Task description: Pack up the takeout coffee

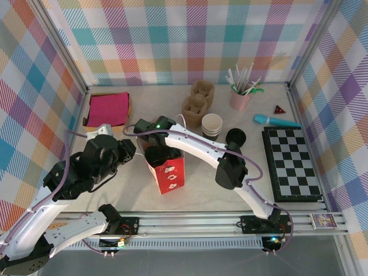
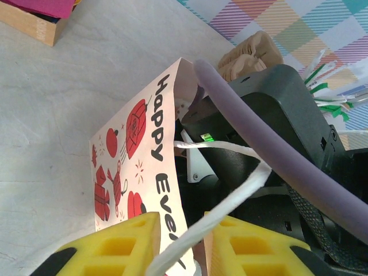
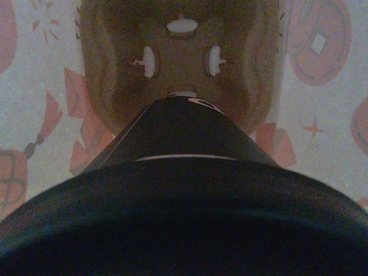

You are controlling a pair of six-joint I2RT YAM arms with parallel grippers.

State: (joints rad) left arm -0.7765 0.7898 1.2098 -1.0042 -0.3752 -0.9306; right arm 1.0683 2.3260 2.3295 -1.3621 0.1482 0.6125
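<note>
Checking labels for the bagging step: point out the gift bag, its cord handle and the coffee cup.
gift bag (image 1: 169,172), top view, red printed front face.
cord handle (image 2: 230,198), left wrist view, white cord mid-span.
coffee cup (image 3: 178,132), right wrist view, dark tapered side below the lid.

Robot test booth, plaid walls (image 1: 172,40), aluminium frame (image 1: 64,54)

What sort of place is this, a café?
Probably a staged test booth, not a café: plaid walls on a metal frame, and unrelated props like a chessboard and red gift bag.
</note>
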